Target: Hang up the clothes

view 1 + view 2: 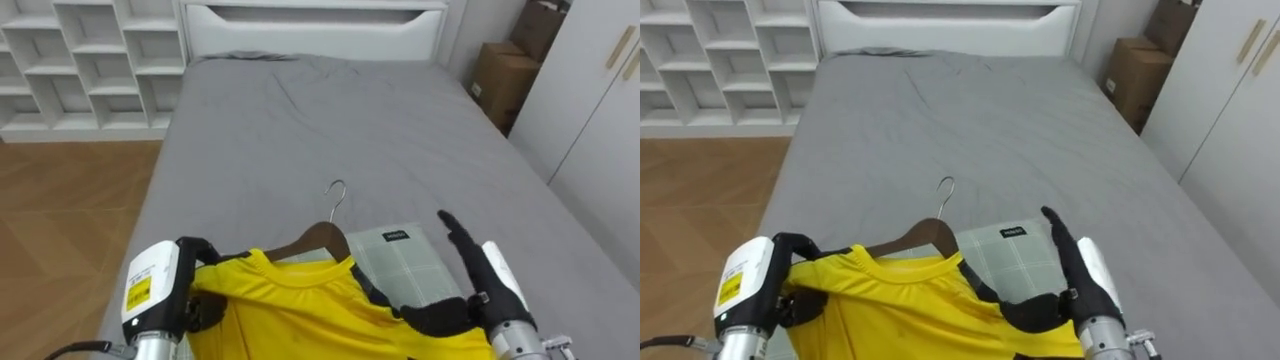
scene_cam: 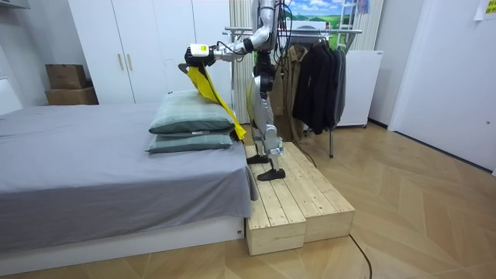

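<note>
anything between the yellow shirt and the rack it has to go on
No object, but the robot's own body does: it holds the yellow shirt out over the bed's pillows, while the clothes rack stands behind its back. It would likely have to turn round. Dark clothes already hang on part of the rail.
</note>
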